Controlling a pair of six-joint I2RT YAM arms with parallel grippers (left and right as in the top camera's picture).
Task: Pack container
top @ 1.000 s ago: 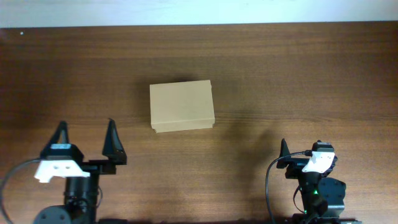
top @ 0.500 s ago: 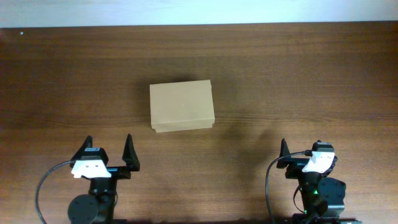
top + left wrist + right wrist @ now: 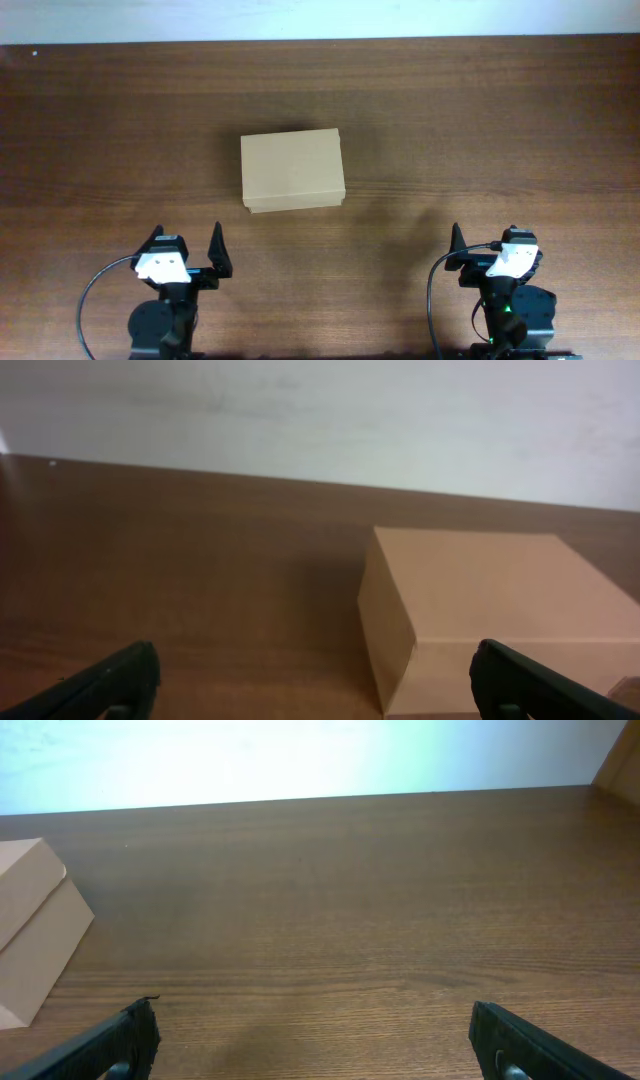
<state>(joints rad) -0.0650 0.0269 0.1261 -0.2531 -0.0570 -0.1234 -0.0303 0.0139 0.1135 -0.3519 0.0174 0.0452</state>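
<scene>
mid-table, overhead shows you the box point(image 3: 292, 171) with its lid shut. left gripper point(image 3: 186, 238) and right gripper point(image 3: 315, 1045) both gape wide, holding nothing, well short of it. right wrist catches only a corner; left wrist shows a full side.

Left pincer point(image 3: 187, 234), right pincer point(image 3: 310, 1020): spread wide

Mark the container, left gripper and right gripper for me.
container point(image 3: 292, 168), overhead view, centre of its top face.
left gripper point(image 3: 186, 232), overhead view, midway between its open jaws.
right gripper point(image 3: 312, 1008), right wrist view, midway between its open jaws.
</scene>
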